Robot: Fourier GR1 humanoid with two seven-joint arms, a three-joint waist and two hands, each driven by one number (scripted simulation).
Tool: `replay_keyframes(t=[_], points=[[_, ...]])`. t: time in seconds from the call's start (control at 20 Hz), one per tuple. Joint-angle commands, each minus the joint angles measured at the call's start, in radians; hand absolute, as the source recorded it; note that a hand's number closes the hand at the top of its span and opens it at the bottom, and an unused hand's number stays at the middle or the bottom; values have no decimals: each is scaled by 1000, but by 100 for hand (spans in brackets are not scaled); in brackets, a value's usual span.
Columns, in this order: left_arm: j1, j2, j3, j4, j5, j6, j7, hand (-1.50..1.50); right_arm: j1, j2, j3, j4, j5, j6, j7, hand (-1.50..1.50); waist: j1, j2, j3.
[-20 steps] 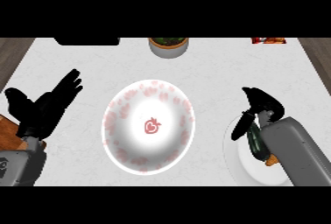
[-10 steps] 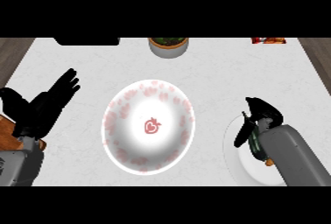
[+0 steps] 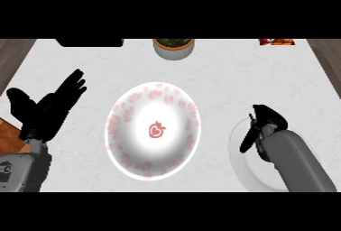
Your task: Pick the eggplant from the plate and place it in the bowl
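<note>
Right hand (image 3: 261, 124) curled down over plate (image 3: 248, 173) at 4 o'clock, eggplant partly seen beneath it, grasp untellable; risked closing beside it, missing bowl (image 3: 153, 130).

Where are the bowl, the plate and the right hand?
bowl (image 3: 126, 144): head view, left inner wall.
plate (image 3: 248, 173): head view, bare lower-left rim.
right hand (image 3: 266, 118): head view, back of the hand.
</note>
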Motion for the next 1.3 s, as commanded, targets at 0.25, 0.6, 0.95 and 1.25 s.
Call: replay_keyframes(t=[0.25,0.6,0.95,1.25], points=[[-8,11,50,63,-13,-69,-53,0,20,9,-11,103,108,-74,-160,150,0,3,1],[4,-53,6,-22,-58,-3,9,0,-3,12,-38,123,141,-104,-212,150,2,1,1],[34,-32,56,-18,-43,-46,-15,0,-24,19,-59,75,162,-58,-209,150,2,1,1],[18,-27,50,-48,-35,-49,33,0,136,-64,81,-198,188,-25,-448,150,-18,-7,1]])
